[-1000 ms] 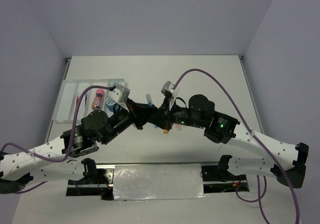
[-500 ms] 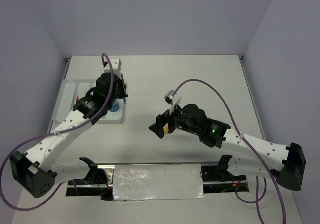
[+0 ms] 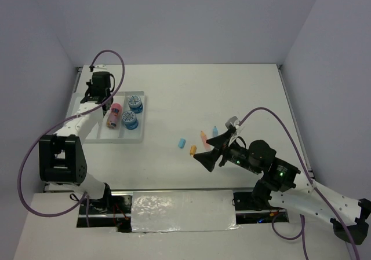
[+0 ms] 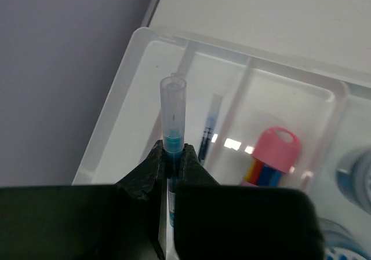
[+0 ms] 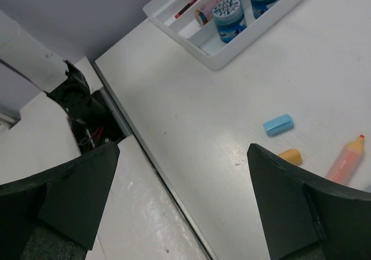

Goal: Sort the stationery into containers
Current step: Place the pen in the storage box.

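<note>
— So, what has the left gripper (image 4: 173, 158) got?

— Its jaws are pinched tight on a thin blue pen with a clear cap (image 4: 173, 106). The pen sticks out past the fingertips, over the flat white plastic tray with four long compartments (image 4: 243, 60). That tray sits at ten o'clock on the table.

— Which compartment is the pen over?

— The outermost one or its divider; I can't tell which. A second thin pen (image 4: 210, 124) lies in the next channel. The pink-orange cylinder (image 4: 272, 156) is one channel further toward three o'clock, and the two round blue-white jars (image 3: 135, 102) are in the last.

— How should the drop go?

— I'd line the pen up with a channel's long walls, preferably the one holding the other pen. Then bring it low and nearly flat, and only then part the jaws. Released from height, it could bounce onto a divider or roll out.

— And the arm itself?

— Stretched long toward ten o'clock, wrist bent down over the tray's far end.

— The right gripper (image 3: 204, 157)?

— Spread wide and empty, hovering high at five o'clock and aimed toward nine. The short light-blue piece (image 3: 181, 142) and the small orange piece (image 3: 193, 150) lie just beside it at ten o'clock. The peach tube with an orange tip (image 3: 203, 137) is at its twelve. All three are well apart from the tray.
</note>
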Robot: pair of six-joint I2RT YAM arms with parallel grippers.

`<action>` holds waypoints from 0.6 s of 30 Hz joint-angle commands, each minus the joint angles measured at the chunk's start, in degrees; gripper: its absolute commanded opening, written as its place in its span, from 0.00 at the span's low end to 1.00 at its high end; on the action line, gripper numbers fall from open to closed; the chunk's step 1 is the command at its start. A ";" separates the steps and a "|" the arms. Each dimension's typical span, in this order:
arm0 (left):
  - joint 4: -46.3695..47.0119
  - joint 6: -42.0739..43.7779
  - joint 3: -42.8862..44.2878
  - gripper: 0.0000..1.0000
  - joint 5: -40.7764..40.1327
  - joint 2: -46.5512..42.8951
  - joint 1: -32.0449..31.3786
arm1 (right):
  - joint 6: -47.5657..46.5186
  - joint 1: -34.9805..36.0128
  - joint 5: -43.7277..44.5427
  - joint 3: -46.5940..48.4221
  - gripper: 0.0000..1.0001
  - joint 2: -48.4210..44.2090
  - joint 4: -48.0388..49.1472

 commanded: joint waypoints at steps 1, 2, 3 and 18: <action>10.13 3.83 -1.56 0.02 4.41 1.68 4.65 | 1.08 -0.08 -2.77 -2.50 1.00 -2.46 -0.88; 10.50 3.92 -1.83 0.04 5.64 2.47 5.27 | 1.09 -0.08 -2.95 -2.85 1.00 -2.90 -1.49; 10.85 5.92 -1.92 0.06 6.69 3.34 6.06 | 1.00 -0.08 -3.13 -3.20 1.00 -3.34 -1.76; 12.70 4.98 -2.09 0.43 2.74 15.31 7.47 | -0.15 0.09 -5.76 -2.42 1.00 -0.62 -1.33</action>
